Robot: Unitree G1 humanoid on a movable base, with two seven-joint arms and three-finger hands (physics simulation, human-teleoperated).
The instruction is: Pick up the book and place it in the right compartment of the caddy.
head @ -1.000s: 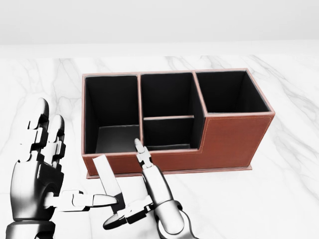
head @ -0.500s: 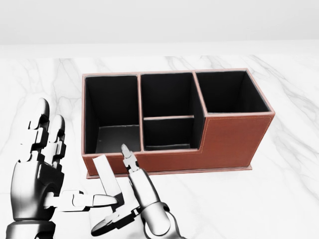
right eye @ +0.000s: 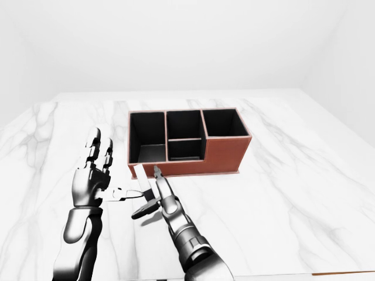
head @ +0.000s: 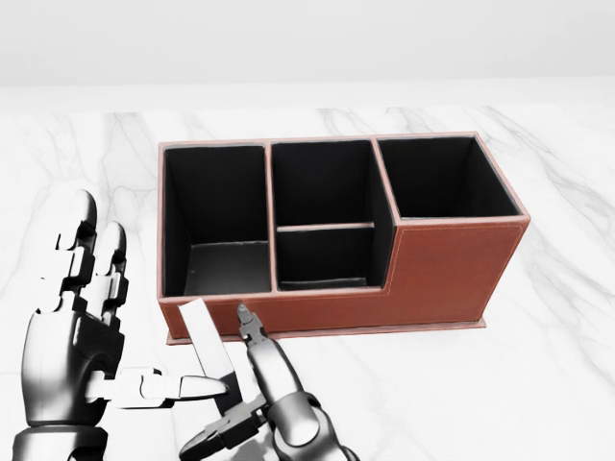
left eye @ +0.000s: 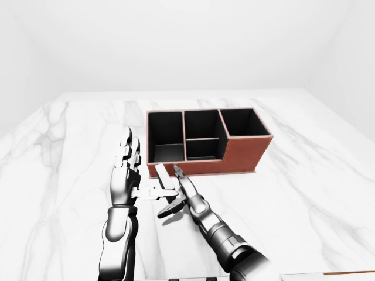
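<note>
Book (head: 209, 344), a thin pale slab, stands tilted on the marble tabletop (head: 557, 384) just below the caddy (head: 452, 274) near its lower-left corner, not yet held, with the right hand (head: 274, 399) open beside it. Left fingers are extended upward with only the thumb tip overlapping the book's left face in view; right index finger points along its other face with the thumb splayed, neither hand wrapped round it, the right probably moving in to grasp it. The right compartment (head: 442, 178) is empty, well apart from the book.
</note>
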